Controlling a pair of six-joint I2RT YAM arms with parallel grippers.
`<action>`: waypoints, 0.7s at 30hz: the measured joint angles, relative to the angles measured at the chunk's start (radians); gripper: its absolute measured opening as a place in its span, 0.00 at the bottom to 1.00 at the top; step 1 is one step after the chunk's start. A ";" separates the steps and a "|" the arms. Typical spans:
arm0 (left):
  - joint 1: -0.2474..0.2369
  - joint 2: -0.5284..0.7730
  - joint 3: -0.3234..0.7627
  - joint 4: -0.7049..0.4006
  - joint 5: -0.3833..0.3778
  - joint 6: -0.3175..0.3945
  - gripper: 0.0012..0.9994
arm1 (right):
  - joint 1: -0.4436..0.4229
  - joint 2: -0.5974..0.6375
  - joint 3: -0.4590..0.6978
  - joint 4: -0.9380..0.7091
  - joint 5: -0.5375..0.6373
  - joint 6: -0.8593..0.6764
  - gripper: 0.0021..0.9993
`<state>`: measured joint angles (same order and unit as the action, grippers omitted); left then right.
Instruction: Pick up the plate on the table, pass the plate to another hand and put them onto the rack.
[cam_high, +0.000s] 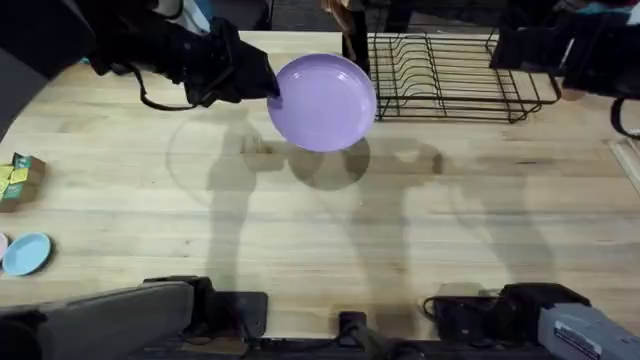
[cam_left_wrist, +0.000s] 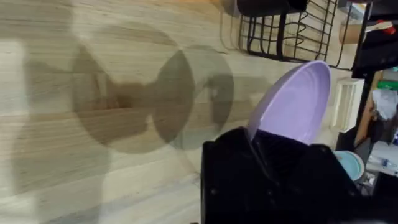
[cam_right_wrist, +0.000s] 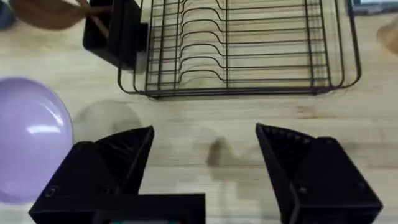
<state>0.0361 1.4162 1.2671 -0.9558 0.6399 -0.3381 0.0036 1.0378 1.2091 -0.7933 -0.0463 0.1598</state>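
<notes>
The lavender plate (cam_high: 322, 102) hangs tilted above the table (cam_high: 300, 240), left of the rack (cam_high: 450, 75), with its round shadow on the wood below. My left gripper (cam_high: 268, 88) is shut on the plate's left rim; in the left wrist view the plate (cam_left_wrist: 292, 106) rises on edge from between the black fingers (cam_left_wrist: 261, 149). My right gripper (cam_high: 520, 50) hovers high over the rack's right end. In the right wrist view it (cam_right_wrist: 205, 155) stands open and empty, with the rack (cam_right_wrist: 236, 50) ahead and the plate (cam_right_wrist: 31, 137) off to the side.
A black utensil cup (cam_high: 355, 45) hangs on the rack's left end. A small light-blue dish (cam_high: 25, 253) and a green-yellow box (cam_high: 18, 178) lie at the table's left edge. The arm bases stand along the near edge.
</notes>
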 joint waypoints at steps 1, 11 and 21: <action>-0.001 0.000 0.000 0.002 0.001 -0.006 0.04 | 0.000 0.000 0.000 0.000 0.000 0.031 1.00; -0.001 0.000 0.000 0.010 0.001 -0.021 0.04 | 0.000 0.000 0.000 -0.006 -0.079 0.244 1.00; -0.001 0.000 0.000 0.018 0.000 -0.022 0.04 | 0.004 0.031 0.000 -0.008 -0.532 0.282 1.00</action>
<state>0.0349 1.4162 1.2670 -0.9379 0.6403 -0.3599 0.0076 1.0688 1.2091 -0.8013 -0.5781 0.4416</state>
